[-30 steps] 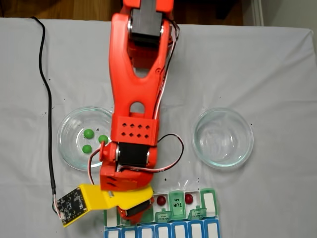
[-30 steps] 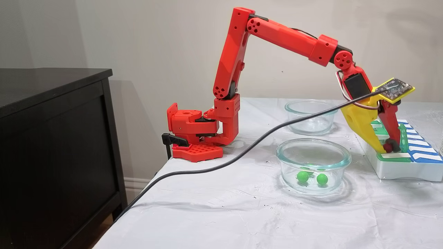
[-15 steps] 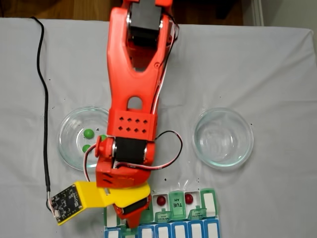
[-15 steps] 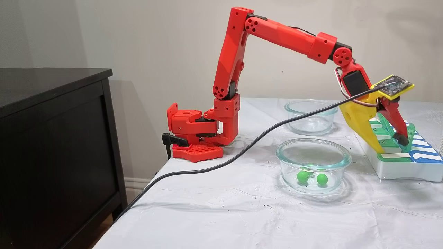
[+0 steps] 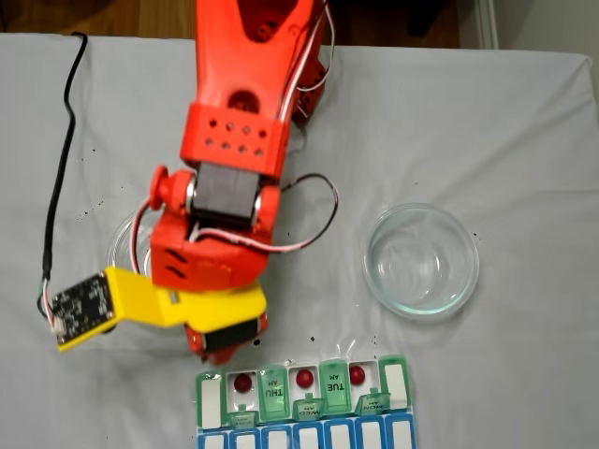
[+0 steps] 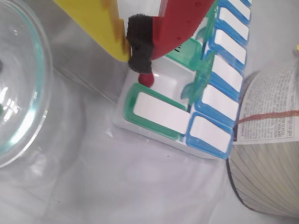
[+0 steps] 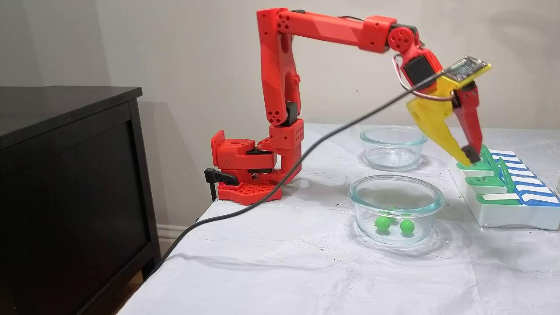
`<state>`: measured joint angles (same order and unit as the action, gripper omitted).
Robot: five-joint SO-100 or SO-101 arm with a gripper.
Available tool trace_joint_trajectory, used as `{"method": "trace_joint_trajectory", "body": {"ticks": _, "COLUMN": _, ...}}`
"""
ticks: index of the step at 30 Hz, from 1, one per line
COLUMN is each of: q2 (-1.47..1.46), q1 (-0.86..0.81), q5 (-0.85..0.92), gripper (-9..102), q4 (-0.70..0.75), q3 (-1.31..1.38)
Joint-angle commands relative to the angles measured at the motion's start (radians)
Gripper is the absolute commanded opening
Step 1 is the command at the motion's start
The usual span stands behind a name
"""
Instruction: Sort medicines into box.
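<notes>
Wrist view shows our pincer pinched closed and empty above a red pill in the box; we might bump an open lid.

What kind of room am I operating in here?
Probably a room in a home, not a lab. The arm is clamped to a table under a wrinkled white cloth, beside a dark wooden cabinet, a plain wall with a baseboard, and wood flooring past the table's far edge.
</notes>
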<state>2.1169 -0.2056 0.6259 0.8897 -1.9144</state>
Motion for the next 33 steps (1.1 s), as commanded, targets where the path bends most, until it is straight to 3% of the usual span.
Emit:
{"method": "trace_joint_trajectory", "body": {"ticks": 1, "q2": 0.195, "q1": -0.034, "q5": 0.064, "gripper": 0, "q4": 0.114, "q3": -0.043}}
{"method": "trace_joint_trajectory", "body": {"ticks": 4, "q2": 0.273, "q1": -0.061, "q5": 0.067, "gripper": 0, "q4": 0.078, "q3": -0.130}}
{"method": "trace_joint_trajectory", "body": {"ticks": 10, "q2": 0.238, "q1": -0.149, "q5": 0.037, "gripper": 0, "q4": 0.218, "q3": -0.091}}
{"method": "trace_joint_trajectory", "body": {"ticks": 17, "q2": 0.213, "q1": -0.204, "q5": -0.038, "gripper": 0, "q4": 0.206, "q3": -0.123}}
{"method": "trace_joint_trajectory", "body": {"ticks": 20, "q2": 0.186, "q1": -0.218, "q5": -0.043, "gripper": 13, "q4": 0.227, "q3": -0.124}}
{"method": "trace_joint_trajectory", "body": {"ticks": 24, "q2": 0.216, "q1": -0.229, "q5": -0.014, "gripper": 21, "q4": 0.215, "q3": -0.181}}
{"method": "trace_joint_trajectory", "body": {"ticks": 33, "q2": 0.295, "q1": -0.255, "q5": 0.074, "gripper": 23, "q4": 0.209, "q3": -0.305}}
